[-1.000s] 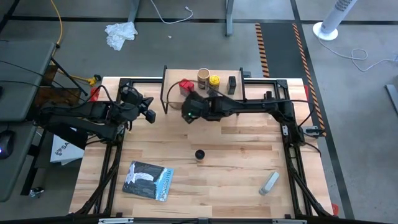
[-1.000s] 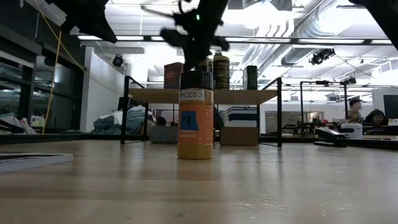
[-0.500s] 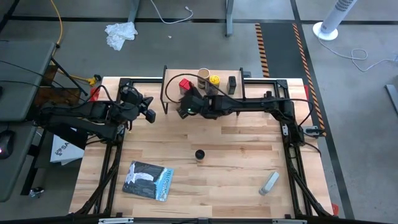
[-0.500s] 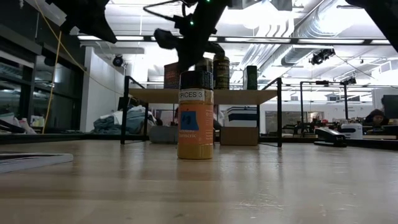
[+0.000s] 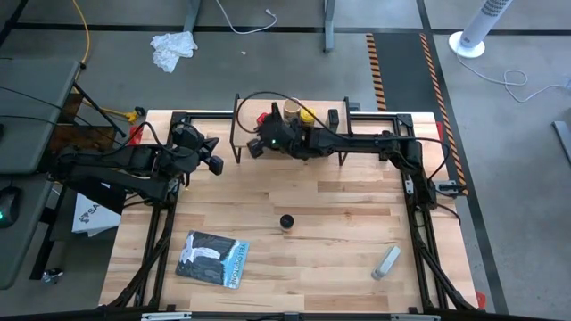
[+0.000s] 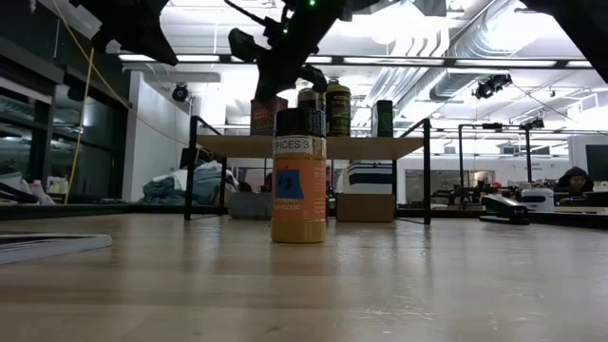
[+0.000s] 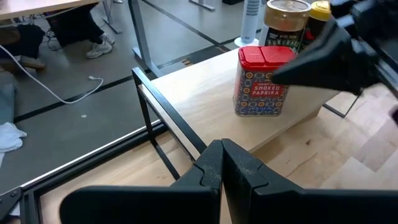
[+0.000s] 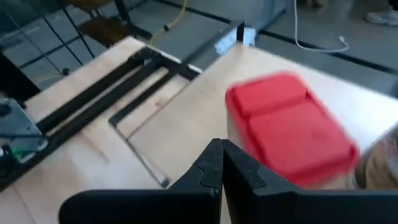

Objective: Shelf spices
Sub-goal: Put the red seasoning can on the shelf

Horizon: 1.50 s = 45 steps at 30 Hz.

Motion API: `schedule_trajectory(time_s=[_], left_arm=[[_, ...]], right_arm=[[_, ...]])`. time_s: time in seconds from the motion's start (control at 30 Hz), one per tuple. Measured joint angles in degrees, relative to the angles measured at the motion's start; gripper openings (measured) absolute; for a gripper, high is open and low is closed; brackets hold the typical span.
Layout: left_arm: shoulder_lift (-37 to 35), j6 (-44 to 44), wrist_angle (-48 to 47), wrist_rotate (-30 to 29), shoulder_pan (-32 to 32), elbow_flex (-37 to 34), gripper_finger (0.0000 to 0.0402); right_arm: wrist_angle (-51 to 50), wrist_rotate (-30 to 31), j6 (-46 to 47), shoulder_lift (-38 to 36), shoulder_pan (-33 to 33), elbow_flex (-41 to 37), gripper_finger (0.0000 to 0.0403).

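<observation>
While the amber jar (image 5: 286, 221) stands alone mid-table, the right gripper (image 5: 260, 145) hovers empty at the shelf (image 5: 268, 103).
Its fingers are pressed together just beside the red square tin (image 7: 262, 80), which sits on the plank with the tan cylinder (image 5: 292, 110), yellow jar (image 5: 307, 115) and black tin (image 5: 333, 118). The left gripper (image 5: 214, 166), fingers also closed on nothing, waits near the table's left edge.
</observation>
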Motion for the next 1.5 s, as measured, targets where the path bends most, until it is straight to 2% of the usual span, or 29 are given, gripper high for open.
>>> schedule_trajectory(time_s=[0.1, 0.27, 0.33, 0.4, 0.53, 0.8, 1.03, 1.33, 1.5], left_arm=[[0.0, 0.0, 0.0, 0.0, 0.0, 0.0, 0.0], [0.0, 0.0, -0.1, -0.1, 0.0, 0.0, 0.0], [0.0, 0.0, -0.1, -0.1, 0.0, 0.0, 0.0], [0.0, 0.0, -0.2, -0.1, 0.0, 0.0, 0.0], [0.0, 0.0, -0.2, -0.1, 0.0, 0.0, 0.0], [0.0, 0.0, -0.3, -2.3, 0.0, 0.0, 0.0], [0.0, 0.0, -0.4, -2.7, 0.0, 0.0, 0.0], [0.0, 0.0, -0.4, -2.8, 0.0, 0.0, 0.0], [0.0, 0.0, -0.4, -3.1, 0.0, 0.0, 0.0]], right_arm=[[2.9, -0.4, -2.7, 0.0, -0.7, 0.0, 0.0], [7.7, -10.3, -9.6, -0.6, -0.6, 0.0, 0.0], [6.3, -12.1, -11.5, -1.6, 0.4, 0.0, 0.0], [1.4, -10.3, -12.4, -2.5, 1.7, 0.1, 0.0], [-11.7, -0.7, -8.9, -2.4, 4.2, 0.0, 0.0], [-14.9, 10.7, -2.3, -0.1, 4.0, 0.1, 0.0], [-14.0, 10.7, 1.1, 0.4, 1.9, 0.1, 0.0], [-6.1, 5.0, 0.4, 0.4, 1.4, 0.0, 0.0], [-1.2, 4.7, 0.3, 0.4, 0.9, 0.0, 0.0]])
